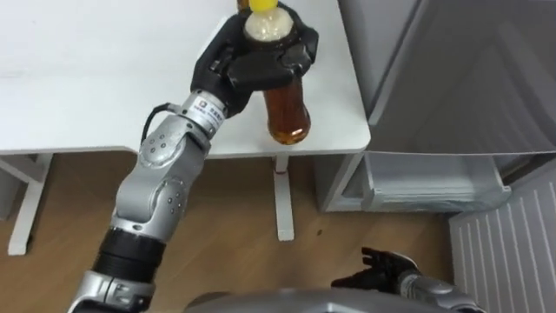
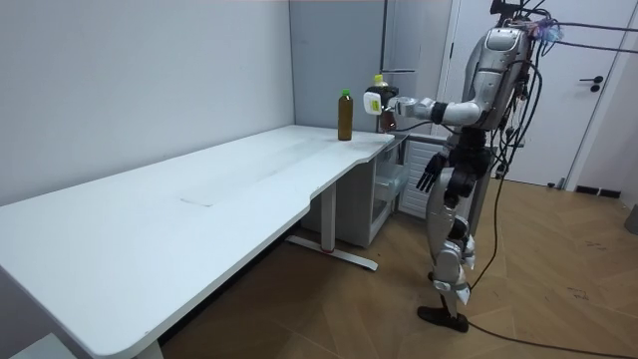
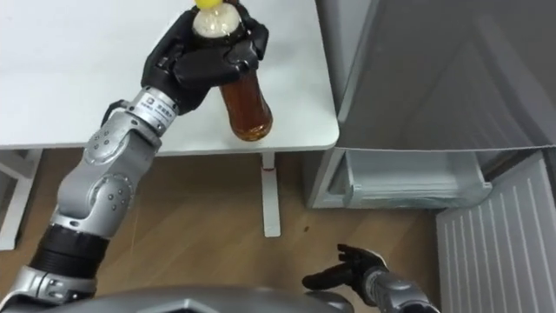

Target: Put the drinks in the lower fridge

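A bottle of amber drink (image 1: pixel 287 109) with a yellow cap is held in the curled fingers of the left hand (image 1: pixel 252 61), over the tabletop's (image 1: pixel 87 78) corner. A second dark bottle (image 2: pixel 345 117), green-capped, is stood upright on the tabletop nearby. The lower fridge (image 1: pixel 434 178) is seen open beside the tabletop.

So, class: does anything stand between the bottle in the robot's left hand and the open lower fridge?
Nothing visible does. The left hand holds the bottle above the table; the lower fridge stands open to its right.
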`<state>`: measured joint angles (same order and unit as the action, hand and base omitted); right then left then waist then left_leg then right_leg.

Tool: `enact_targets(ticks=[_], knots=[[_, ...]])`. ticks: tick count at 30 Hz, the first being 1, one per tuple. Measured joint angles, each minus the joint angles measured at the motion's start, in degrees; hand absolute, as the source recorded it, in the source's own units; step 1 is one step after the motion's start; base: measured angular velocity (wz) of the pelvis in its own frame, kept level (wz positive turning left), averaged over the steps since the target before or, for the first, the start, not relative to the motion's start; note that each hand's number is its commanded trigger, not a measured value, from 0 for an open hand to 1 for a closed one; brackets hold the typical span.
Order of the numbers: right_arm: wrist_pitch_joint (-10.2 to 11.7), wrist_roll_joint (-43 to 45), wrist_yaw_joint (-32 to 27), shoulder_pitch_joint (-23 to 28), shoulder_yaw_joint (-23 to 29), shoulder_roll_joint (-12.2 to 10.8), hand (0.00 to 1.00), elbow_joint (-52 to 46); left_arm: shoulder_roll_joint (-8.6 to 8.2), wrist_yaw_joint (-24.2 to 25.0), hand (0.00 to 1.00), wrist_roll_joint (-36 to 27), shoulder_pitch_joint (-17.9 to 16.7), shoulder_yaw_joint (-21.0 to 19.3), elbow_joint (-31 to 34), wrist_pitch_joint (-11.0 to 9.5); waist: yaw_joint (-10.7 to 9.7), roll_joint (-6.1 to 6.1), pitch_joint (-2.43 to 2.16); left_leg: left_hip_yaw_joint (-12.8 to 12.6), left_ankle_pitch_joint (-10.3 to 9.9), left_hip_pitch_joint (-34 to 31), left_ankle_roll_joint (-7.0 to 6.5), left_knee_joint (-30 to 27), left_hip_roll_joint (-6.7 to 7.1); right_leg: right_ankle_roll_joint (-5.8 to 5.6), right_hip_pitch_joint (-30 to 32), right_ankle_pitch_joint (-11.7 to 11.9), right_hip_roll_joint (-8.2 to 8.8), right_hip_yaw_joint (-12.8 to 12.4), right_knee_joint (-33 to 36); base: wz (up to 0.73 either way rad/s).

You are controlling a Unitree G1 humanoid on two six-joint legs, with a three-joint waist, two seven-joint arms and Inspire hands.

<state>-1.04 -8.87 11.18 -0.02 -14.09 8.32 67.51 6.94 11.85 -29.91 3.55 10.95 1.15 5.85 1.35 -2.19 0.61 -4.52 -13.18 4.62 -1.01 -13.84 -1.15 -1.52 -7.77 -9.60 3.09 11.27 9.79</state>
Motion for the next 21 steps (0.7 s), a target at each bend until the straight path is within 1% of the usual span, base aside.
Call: enact_targets(ticks=[1, 2, 3, 5, 7, 9, 10, 13, 14, 15, 17, 19, 21], knots=[[-0.03, -0.01, 0.20, -0.04, -0.01, -0.04, 0.00, -1.07, 0.40, 0.00, 1.00, -0.14, -0.59, -0.06, 0.21, 0.00, 0.60, -0.38, -0.10, 0.61, 0.00, -0.83, 0.01, -0.69, 0.02, 0.01, 0.49, -0.01, 0.01, 0.57, 0.04, 0.36], [0.05, 0.04, 0.25, -0.33, -0.12, -0.06, 0.00, -1.67, 0.91, 0.01, 1.00, -1.46, -1.09, -0.10, 0.37, 0.00, 0.65, -0.64, -0.22, 1.67, -0.03, -2.03, 0.00, -1.64, 0.11, 0.02, 0.76, 0.00, 0.04, 1.55, 0.01, 0.41], [0.07, 0.07, 0.25, -0.56, -0.26, -0.05, 0.00, -1.72, 1.08, 0.01, 1.00, -2.17, -1.23, -0.08, 0.37, 0.00, 0.59, -0.69, -0.24, 2.10, -0.03, -2.35, 0.00, -1.88, 0.20, 0.02, 0.79, 0.00, 0.08, 1.89, 0.03, 0.41], [0.05, 0.38, 0.26, -1.00, -0.35, -0.04, 0.00, -2.17, 1.29, 0.09, 1.00, -4.65, -1.53, -0.11, 0.38, 0.00, 1.24, -0.68, -0.31, 3.14, -0.02, -2.93, -0.01, -2.37, 0.39, 0.01, 0.78, -0.01, 0.22, 2.79, 0.09, 0.26], [0.18, 1.05, 0.55, -1.38, -0.63, -0.12, 0.00, -3.49, 1.33, 0.35, 1.00, -7.17, -1.54, -0.11, 0.50, -0.01, 2.41, -0.65, -0.32, 3.84, -0.02, -3.62, -0.01, -2.91, 0.50, 0.01, 0.81, 0.00, 0.28, 3.35, 0.09, 0.21], [0.13, 1.96, 0.60, -1.48, -1.87, -0.04, 0.00, -5.03, 1.49, 0.48, 1.00, -7.97, -2.21, -0.09, 1.48, -0.01, 2.62, -0.59, -0.33, 4.42, -0.02, -4.11, -0.01, -3.16, 0.65, 0.01, 0.78, -0.01, 0.38, 3.97, 0.09, 0.15], [0.14, 2.52, 0.70, -1.48, -2.71, -0.02, 0.00, -6.00, 1.58, 0.78, 1.00, -8.28, -3.27, -0.08, 2.59, -0.06, 2.59, -0.51, -0.37, 4.75, -0.03, -4.37, -0.02, -3.32, 0.72, 0.01, 0.78, -0.01, 0.43, 4.47, 0.10, 0.10], [-0.33, 4.75, 1.42, -1.56, -2.76, -0.05, 0.00, -9.07, 1.54, 2.68, 1.00, -8.64, -5.55, 0.13, 3.14, -0.15, 2.85, -0.12, -0.40, 4.82, -0.08, -4.49, -0.11, -3.39, 0.84, -0.23, 1.07, -0.23, 0.71, 4.92, 1.10, 0.05], [-0.33, 4.90, 1.86, -1.23, -2.73, -0.04, 0.00, -11.13, 1.44, 2.94, 1.00, -8.76, -6.79, 0.20, 3.31, -0.14, 2.97, -0.03, -0.43, 4.80, -0.12, -4.38, -0.16, -3.35, 0.87, -0.27, 0.97, -0.26, 0.77, 5.17, 1.11, 0.00], [-0.37, 4.94, 2.09, -0.97, -2.76, -0.01, 0.00, -12.25, 1.43, 3.00, 1.00, -8.85, -7.31, 0.30, 3.30, -0.13, 3.10, -0.02, -0.42, 4.76, -0.12, -4.26, -0.17, -3.34, 0.88, -0.27, 0.91, -0.26, 0.79, 5.15, 1.11, 0.00], [-0.64, 4.99, 3.51, -0.46, -3.83, 0.00, 0.00, -17.10, 1.57, 3.06, 1.00, -10.21, -9.30, 0.43, 3.30, -0.11, 3.23, 0.03, -0.38, 4.66, -0.12, -4.17, -0.17, -3.54, 0.91, -0.27, 0.80, -0.26, 0.81, 5.13, 1.11, 0.00], [-1.12, 5.04, 5.03, 0.47, -4.27, -0.06, 0.00, -22.18, 1.59, 3.56, 1.00, -10.68, -10.59, 0.40, 3.29, -0.11, 3.11, 0.00, -0.34, 4.85, -0.12, -4.26, -0.17, -3.42, 0.93, -0.27, 0.78, -0.26, 0.80, 5.14, 1.11, 0.00], [-1.07, 4.48, 6.60, 1.52, -4.48, -0.12, 0.00, -26.27, 1.61, 4.61, 1.00, -10.68, -11.48, 0.39, 3.19, -0.10, 3.57, -0.17, -0.23, 4.91, -0.12, -4.02, -0.17, -3.33, 0.92, -0.27, 0.78, -0.26, 0.81, 5.16, 1.09, 0.00]])
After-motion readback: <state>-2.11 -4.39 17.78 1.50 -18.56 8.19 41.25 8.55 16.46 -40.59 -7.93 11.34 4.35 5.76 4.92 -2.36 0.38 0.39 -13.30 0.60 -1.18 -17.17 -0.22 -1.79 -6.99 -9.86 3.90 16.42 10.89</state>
